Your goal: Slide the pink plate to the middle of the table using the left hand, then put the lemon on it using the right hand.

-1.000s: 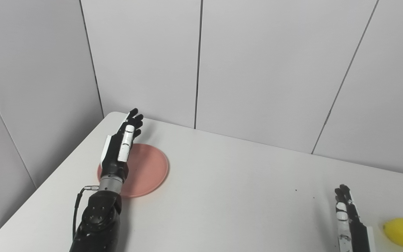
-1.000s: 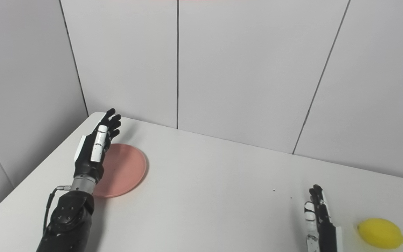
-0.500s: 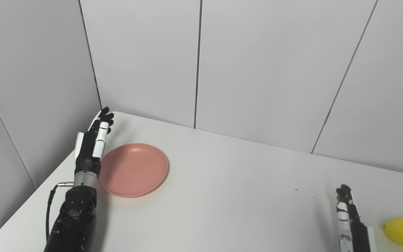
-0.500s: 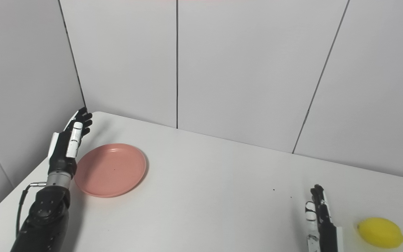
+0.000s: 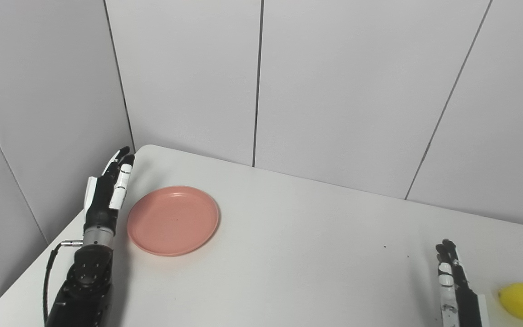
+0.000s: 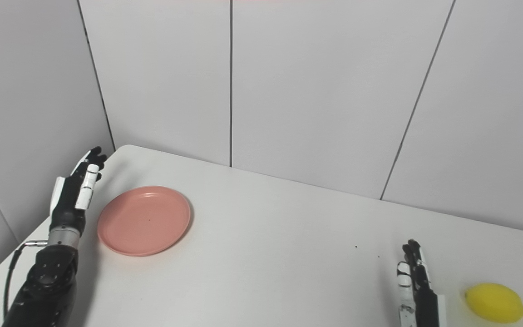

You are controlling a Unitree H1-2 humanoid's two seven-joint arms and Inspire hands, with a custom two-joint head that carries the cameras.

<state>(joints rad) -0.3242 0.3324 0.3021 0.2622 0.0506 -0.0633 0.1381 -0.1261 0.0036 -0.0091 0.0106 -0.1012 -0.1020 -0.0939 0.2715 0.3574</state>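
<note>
Plate (image 5: 173,220) at far-left of table (image 5: 288,254), not yet slid; left hand (image 5: 106,193) set edge-on just outside its left rim.

Pink plate lies flat, well short of centre. Left hand empty, fingers straight and together, beside rim; contact not discernible. Judgement: lower hand edge to table level, press on rim's outer wall and push steadily rightward, low, so plate slides without tipping or spinning off. Lemon (image 6: 495,303) at near-right, right hand (image 6: 416,286) just beside it, empty, fingers extended. Right hand cut off by bottom edge; its thumb visible.
</note>
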